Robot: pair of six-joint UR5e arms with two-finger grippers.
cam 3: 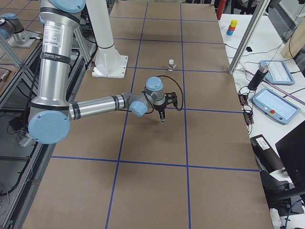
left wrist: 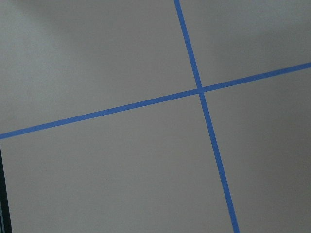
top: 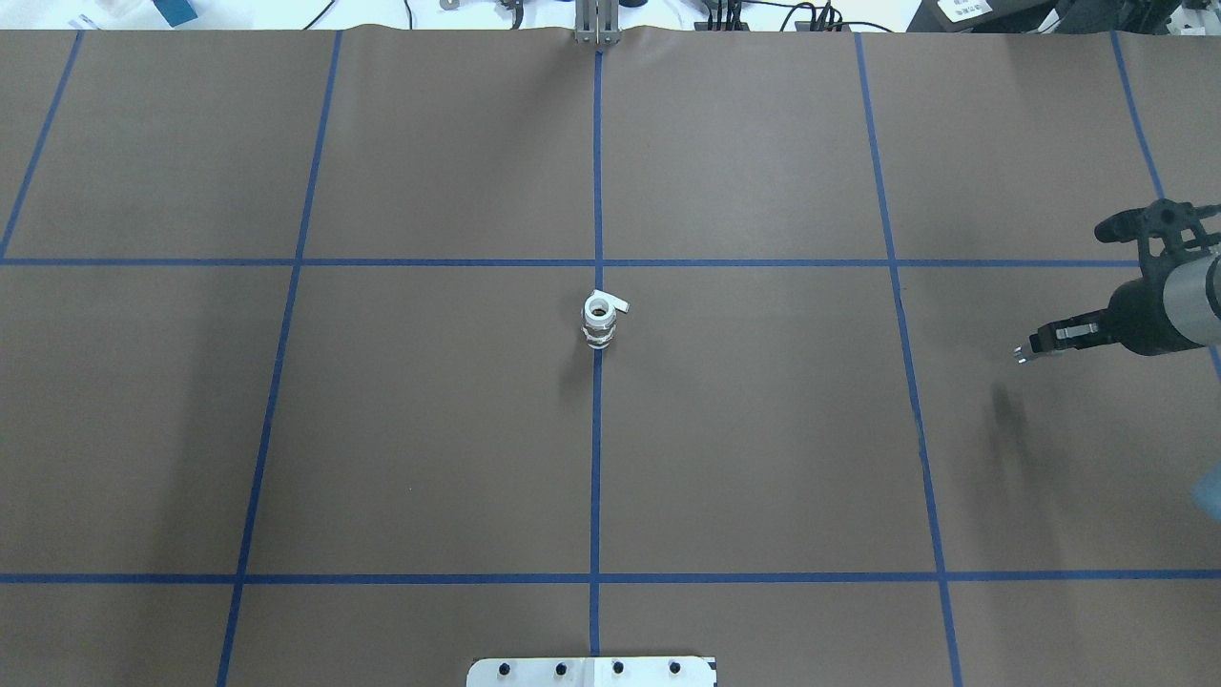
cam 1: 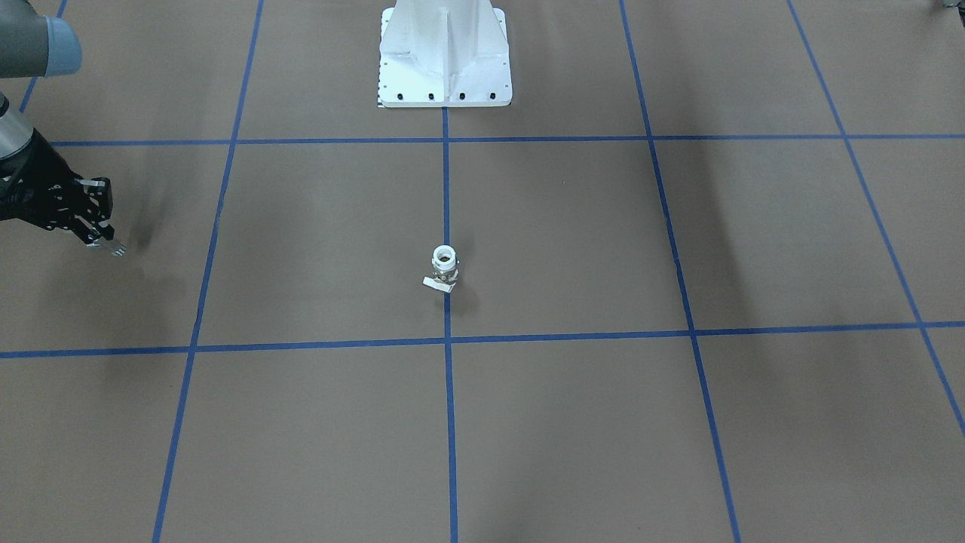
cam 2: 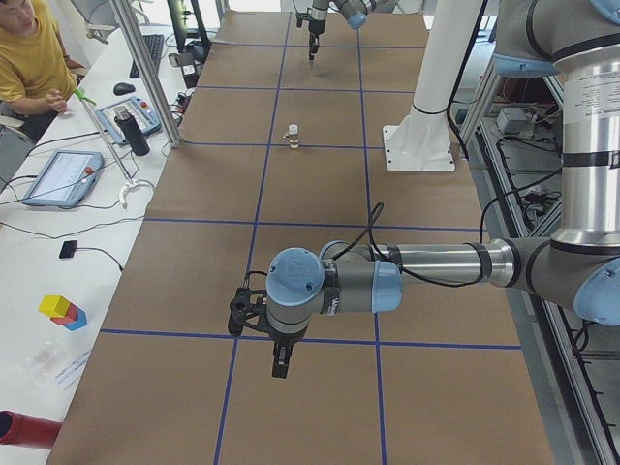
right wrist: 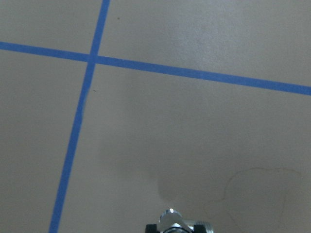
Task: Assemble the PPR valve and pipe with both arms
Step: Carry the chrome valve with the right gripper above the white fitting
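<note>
Upright at centre of counter (top: 429, 429): PPR valve (cam 1: 445, 267), likely light and rigid, best taken by metal middle (slick-looking white collar). Well apart, tiny chrome pipe (cam 1: 115, 247) pinched in right end effector (cam 1: 104, 240). Grip of left end effector (cam 2: 279, 360): empty.

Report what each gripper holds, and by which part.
Right gripper holds the pipe, one end protruding; grip spot hidden. Left gripper: nothing.
</note>
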